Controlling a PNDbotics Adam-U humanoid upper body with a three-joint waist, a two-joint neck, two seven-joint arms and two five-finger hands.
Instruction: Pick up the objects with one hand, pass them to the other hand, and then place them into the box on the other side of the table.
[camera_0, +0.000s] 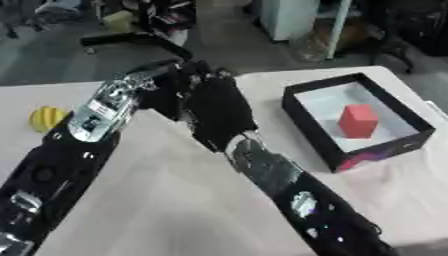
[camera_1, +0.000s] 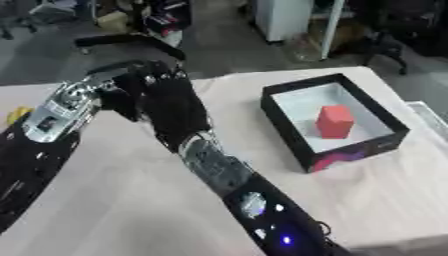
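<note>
Hands meet at upper centre, cube in box

Arms cross the pale bench (camera_0: 175, 210) from both lower corners and converge in the upper middle of the frame. The left arm rises from the lower left, black with a silver section near the wrist. The right arm comes up from the lower right along a diagonal, also black with silver panels and small lights.

The left robot hand (camera_0: 171, 82) and the right robot hand (camera_0: 219, 107) sit pressed close together near the far bench edge, forming one dark mass. Their fingers overlap and blur into each other, so I cannot tell how far either one is open, nor whether anything is held between them.

At right of the frame lies a black box (camera_0: 306, 127) with a light interior, set at a slight angle on the bench. A red cube (camera_0: 358, 120) rests inside it, roughly at the middle of the floor, apart from all four walls. A pink and purple patch shows on the near outer wall of the box.

At the left edge, a yellow object (camera_0: 45, 119) lies on the bench just beside the left forearm, partly hidden by it; in the right eye view only a sliver shows.

Beyond the bench is a grey floor with dark clutter.
</note>
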